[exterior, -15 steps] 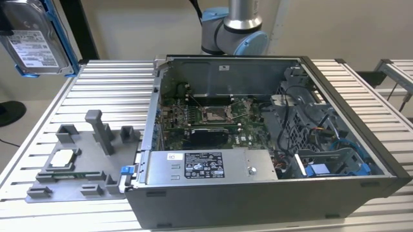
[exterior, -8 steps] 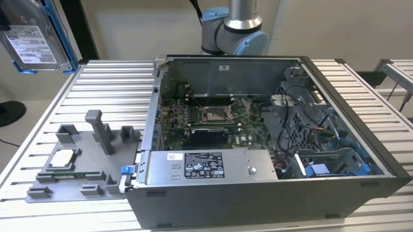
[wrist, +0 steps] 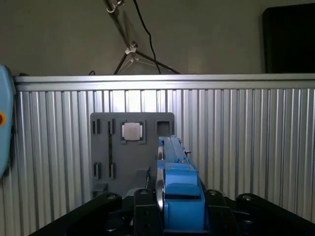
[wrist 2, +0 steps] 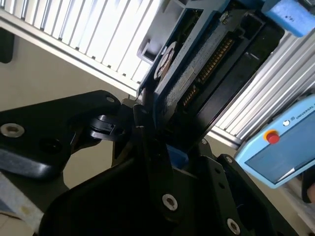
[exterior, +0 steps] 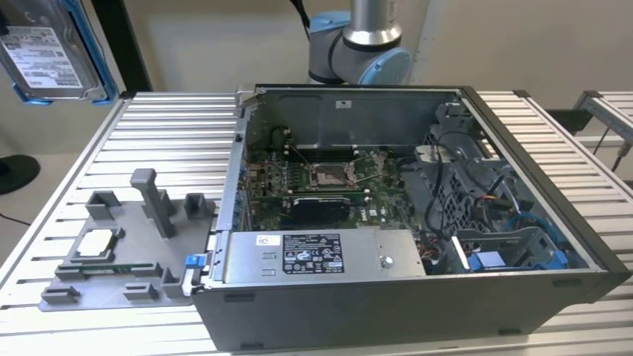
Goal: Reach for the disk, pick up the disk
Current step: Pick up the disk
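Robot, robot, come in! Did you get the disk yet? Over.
Gripper shut on the disk. It hangs in the air, off the table. Grey tray beneath, not touching. Over.

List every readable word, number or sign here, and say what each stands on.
White label on the disk, held in the gripper: print too small to read.
Black-and-white label on the long grey box in the computer case: too small to read.
Maker's mark on the blue pendant, beside a red button: not read out.
No text can be quoted.
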Tool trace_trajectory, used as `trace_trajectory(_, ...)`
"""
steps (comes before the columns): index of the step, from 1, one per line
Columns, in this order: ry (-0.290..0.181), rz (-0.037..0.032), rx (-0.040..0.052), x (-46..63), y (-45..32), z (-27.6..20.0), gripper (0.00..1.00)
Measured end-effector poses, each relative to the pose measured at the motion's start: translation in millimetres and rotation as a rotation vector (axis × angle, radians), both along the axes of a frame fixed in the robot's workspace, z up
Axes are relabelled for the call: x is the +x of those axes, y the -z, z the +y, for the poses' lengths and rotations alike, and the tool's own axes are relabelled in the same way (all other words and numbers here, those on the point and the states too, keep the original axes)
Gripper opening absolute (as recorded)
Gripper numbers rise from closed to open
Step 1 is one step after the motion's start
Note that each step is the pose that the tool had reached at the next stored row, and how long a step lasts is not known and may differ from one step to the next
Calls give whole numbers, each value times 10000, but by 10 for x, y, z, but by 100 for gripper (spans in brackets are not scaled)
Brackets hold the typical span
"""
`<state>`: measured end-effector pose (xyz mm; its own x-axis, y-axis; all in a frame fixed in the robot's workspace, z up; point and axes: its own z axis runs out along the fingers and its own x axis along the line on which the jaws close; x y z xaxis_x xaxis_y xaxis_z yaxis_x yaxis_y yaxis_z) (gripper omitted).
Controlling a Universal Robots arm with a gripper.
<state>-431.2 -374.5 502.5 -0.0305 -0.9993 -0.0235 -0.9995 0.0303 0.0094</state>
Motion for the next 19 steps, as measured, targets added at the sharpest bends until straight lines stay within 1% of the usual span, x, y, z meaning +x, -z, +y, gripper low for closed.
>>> trace_trajectory(4, 0, -1, 0, 0, -53, 0, 0)
trace_trajectory(19, 0, -2, -1, 5, -54, 2, 0)
